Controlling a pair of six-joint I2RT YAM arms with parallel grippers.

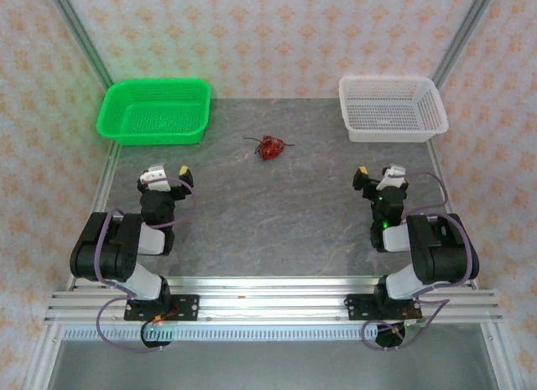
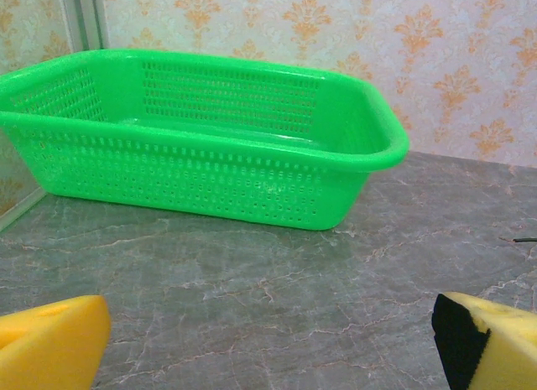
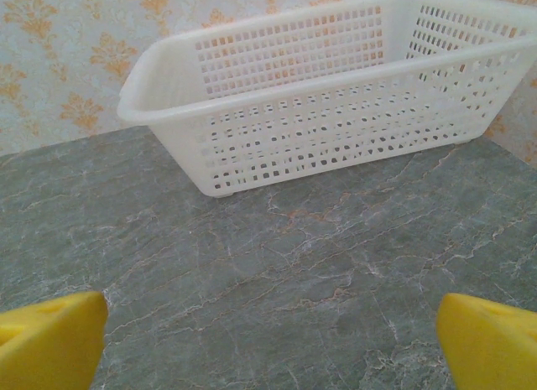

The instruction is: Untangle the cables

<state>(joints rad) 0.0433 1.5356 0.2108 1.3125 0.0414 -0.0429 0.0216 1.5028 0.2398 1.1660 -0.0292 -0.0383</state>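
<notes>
The cables (image 1: 269, 147) lie bunched at upper centre of the worktop (image 1: 277, 222). The left hand (image 1: 168, 174) and the right hand (image 1: 377, 174) stand wide and empty, well clear. Approach is pending: the next move likely requires reaching inward to the bundle.

glossy green plastic basket (image 2: 210, 172), matt white plastic basket (image 3: 336, 130), smooth grey marbled tabletop (image 1: 277, 231), perhaps laminate, brushed metal rail (image 1: 277, 302)
</notes>
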